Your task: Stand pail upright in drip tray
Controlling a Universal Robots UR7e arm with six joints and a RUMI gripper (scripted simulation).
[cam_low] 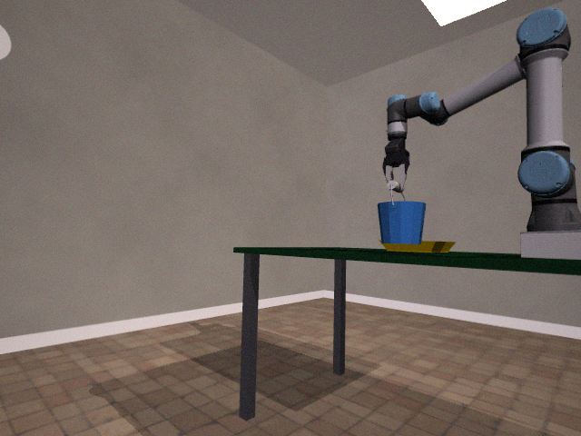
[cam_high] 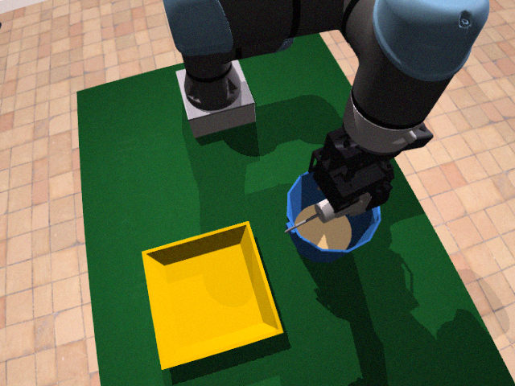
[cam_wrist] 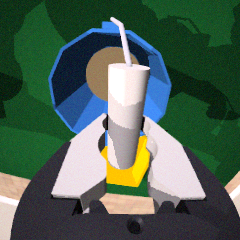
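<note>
Black two-jaw end effector (cam_wrist: 128,150) pinches the pale cylindrical grip (cam_wrist: 125,112) of the blue faceted pail's (cam_high: 332,226) wire handle. That pail hangs upright over the green counter (cam_high: 133,166), apart from the square yellow drip tray (cam_high: 175,265) nearby.

Bare test room, single workstation

I stand bolted on a grey square pedestal block (cam_low: 539,246) at one end of a green-topped table with dark metal legs (cam_low: 249,328); plain grey-beige walls (cam_low: 141,163), white skirting board (cam_low: 141,321), terracotta tiled floor (cam_low: 422,375), no other furnishings visible.
</note>
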